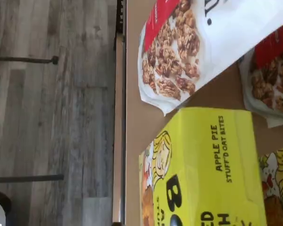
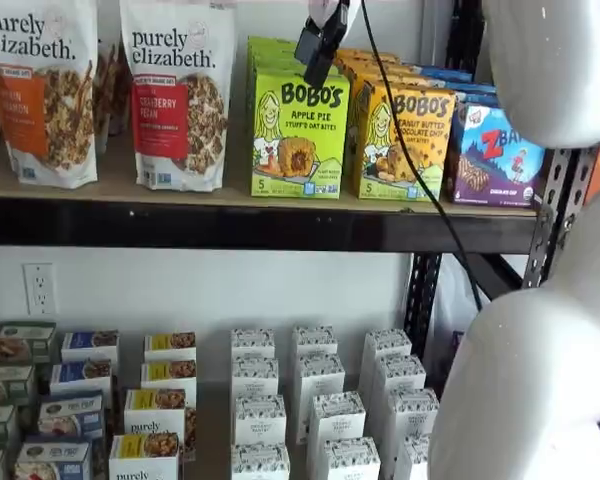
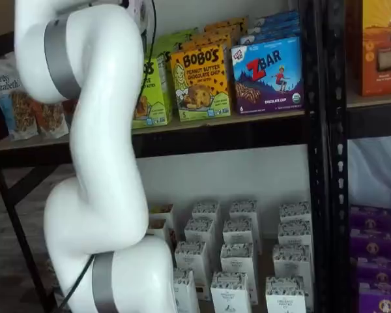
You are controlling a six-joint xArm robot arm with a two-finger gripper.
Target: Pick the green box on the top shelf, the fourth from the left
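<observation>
Gripper (image 2: pixel 318 45): black fingers side-on, grip state indiscernible | green box (image 2: pixel 298 130): upright, top shelf (image 2: pixel 250 225) | arm hides box partly.

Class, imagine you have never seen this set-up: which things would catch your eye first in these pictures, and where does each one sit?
The big white robot arm dominates, standing in front of the shelves. Next comes the lime-green Bobo's Apple Pie box on the top shelf, between a Purely Elizabeth granola bag and the yellow-orange Bobo's peanut butter box. The gripper hangs just above the green box; whether its fingers are open cannot be told.
</observation>
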